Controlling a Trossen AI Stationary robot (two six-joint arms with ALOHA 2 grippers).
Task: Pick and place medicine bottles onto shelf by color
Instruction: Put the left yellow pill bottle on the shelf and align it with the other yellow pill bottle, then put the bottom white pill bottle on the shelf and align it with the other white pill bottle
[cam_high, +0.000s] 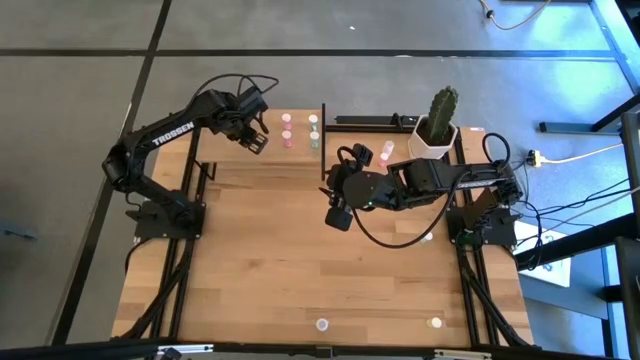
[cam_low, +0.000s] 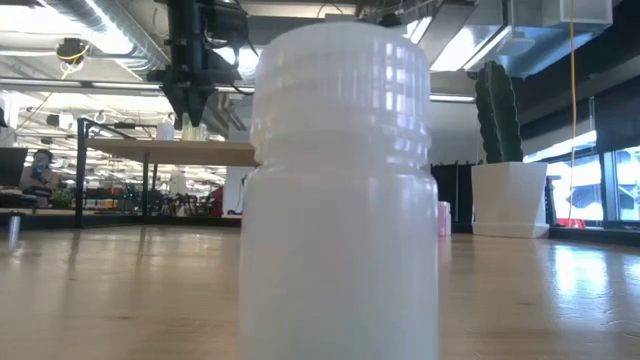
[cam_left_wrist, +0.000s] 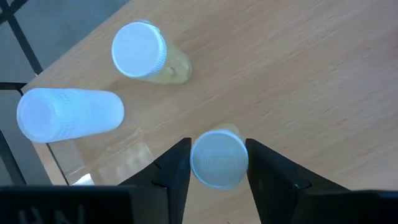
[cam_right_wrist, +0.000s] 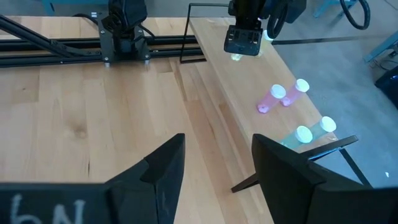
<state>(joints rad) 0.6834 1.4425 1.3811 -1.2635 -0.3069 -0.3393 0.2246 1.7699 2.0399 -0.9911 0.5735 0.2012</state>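
My wooden table (cam_high: 300, 260) is carrying the shelf (cam_high: 290, 165) and the potted cactus (cam_high: 438, 125) along its far edge. Two bottles, one white (cam_high: 322, 324) and one yellowish (cam_high: 434, 322), are standing near its front edge.
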